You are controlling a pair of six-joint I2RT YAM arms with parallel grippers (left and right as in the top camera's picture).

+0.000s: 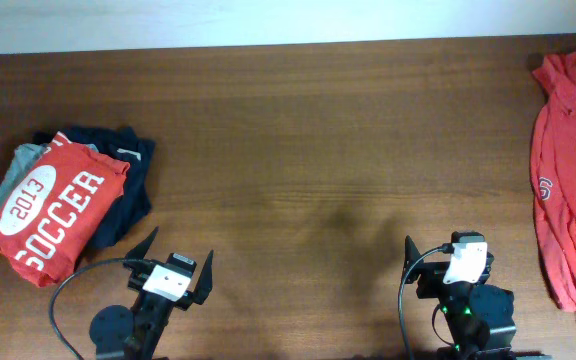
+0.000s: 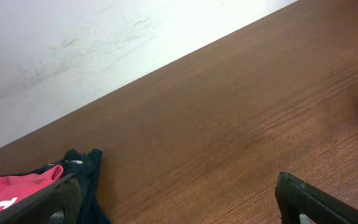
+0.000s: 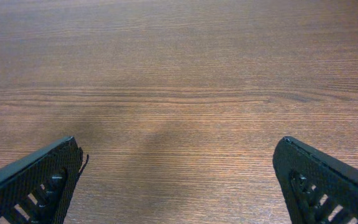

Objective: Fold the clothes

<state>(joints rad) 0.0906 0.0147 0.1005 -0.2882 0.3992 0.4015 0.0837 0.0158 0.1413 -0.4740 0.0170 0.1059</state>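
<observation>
The table fills the overhead view, mostly bare wood. The T-shirt — the garment to be folded — lies at the far right edge. It is bunched into a long crumpled strip running from the back of the table toward the front, partly cut off by the frame. It is not spread flat and shows no fold, so work on it looks not yet begun. It has to be picked up, brought toward the middle, laid out and folded.

At the far left sits a stack of folded garments, with a red shirt printed in white on top of navy and grey ones. That pile reads as finished.

Both arms sit at the near edge, the left one right beside the stack, the right one apart from the T-shirt. The left gripper has its jaws spread wide with nothing between them. The right gripper is likewise wide and empty.

Only the overhead view shows the T-shirt; neither wrist camera catches it. The left wrist view adds the white wall behind the table and a corner of the stack — red and navy cloth by one finger. The right wrist view shows only wood grain between its fingers, which confirms that nothing lies under that gripper.
</observation>
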